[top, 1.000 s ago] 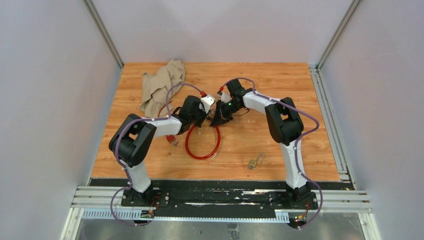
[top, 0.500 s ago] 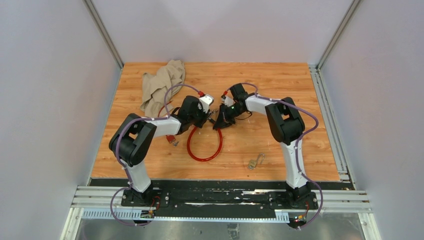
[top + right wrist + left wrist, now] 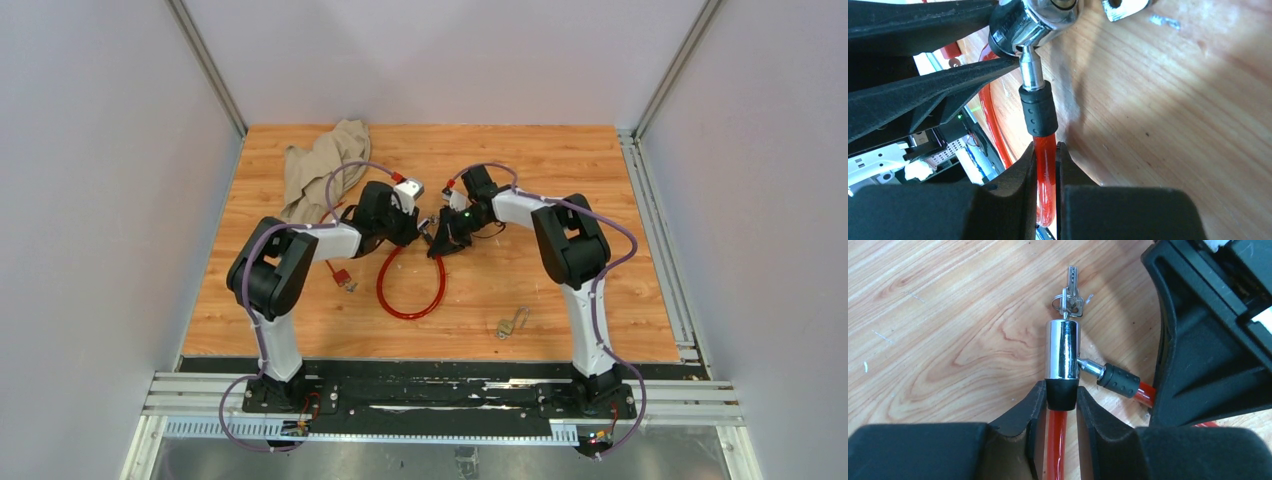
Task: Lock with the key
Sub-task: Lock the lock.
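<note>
Gripping both ends of the job at once, the two arms meet mid-table. The left claw (image 3: 1062, 394) is clamped on the black base of the lock barrel (image 3: 1063, 347), where the red cable (image 3: 1055, 440) runs into it. That hold steadies the chrome body and leaves its far end free. The right claw (image 3: 1046, 149) is pinched tight on the same cable's other end, just behind the black sleeve (image 3: 1038, 112). From there it aims the steel pin (image 3: 1030, 70) straight into the barrel's side port. The pin looks seated, or very nearly so; how deep it sits I can't tell.

And the key (image 3: 1069, 302)? It's sitting at the barrel's far end, apparently in the keyhole, with its ring and a second blade poking out beyond. Neither claw is touching it. Here's the snag, by my reading: both claws are busy, so one must let go to turn that key. The right one seems the likelier candidate, since it is holding only the cable, though the pin could spring back out when it lets go.

Room is tight, too, with the right arm's bulky black body just beside the barrel. Elsewhere on the table (image 3: 560, 170), a brass padlock (image 3: 511, 323) lies well apart, toward the near edge. A short red loop (image 3: 340, 275) rests under the left arm, and a crumpled tan cloth (image 3: 320, 170) sits at the far left. None of them is in the way.
</note>
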`<control>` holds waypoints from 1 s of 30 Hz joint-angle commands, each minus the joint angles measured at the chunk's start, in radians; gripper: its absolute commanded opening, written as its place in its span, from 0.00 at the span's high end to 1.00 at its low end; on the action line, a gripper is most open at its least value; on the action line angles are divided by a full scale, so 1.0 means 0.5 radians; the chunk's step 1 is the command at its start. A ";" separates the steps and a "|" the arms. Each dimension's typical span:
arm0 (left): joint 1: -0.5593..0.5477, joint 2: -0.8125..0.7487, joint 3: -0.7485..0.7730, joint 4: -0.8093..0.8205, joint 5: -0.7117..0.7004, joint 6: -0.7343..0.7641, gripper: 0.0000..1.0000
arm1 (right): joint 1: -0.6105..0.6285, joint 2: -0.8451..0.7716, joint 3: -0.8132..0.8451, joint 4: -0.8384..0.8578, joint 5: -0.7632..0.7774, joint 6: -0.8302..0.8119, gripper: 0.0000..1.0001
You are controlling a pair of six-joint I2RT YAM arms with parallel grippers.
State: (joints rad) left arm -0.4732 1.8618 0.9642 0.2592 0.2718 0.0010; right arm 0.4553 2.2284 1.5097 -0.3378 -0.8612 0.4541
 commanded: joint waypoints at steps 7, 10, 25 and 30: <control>-0.060 0.055 0.037 -0.124 0.367 -0.061 1.00 | -0.032 0.092 0.122 0.196 -0.002 -0.023 0.99; -0.066 -0.006 0.004 -0.124 0.217 0.011 1.00 | -0.040 0.126 0.215 0.033 -0.027 -0.046 0.99; -0.172 -0.154 -0.146 0.042 0.248 0.172 1.00 | -0.035 0.127 0.350 -0.232 0.195 -0.295 0.99; -0.175 -0.090 -0.132 0.117 0.347 -0.021 1.00 | -0.021 0.088 0.183 0.098 0.155 -0.137 0.99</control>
State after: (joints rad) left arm -0.5072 1.8164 0.9092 0.2779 0.2176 0.1055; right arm 0.4469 2.2784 1.6379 -0.5350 -0.8360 0.3237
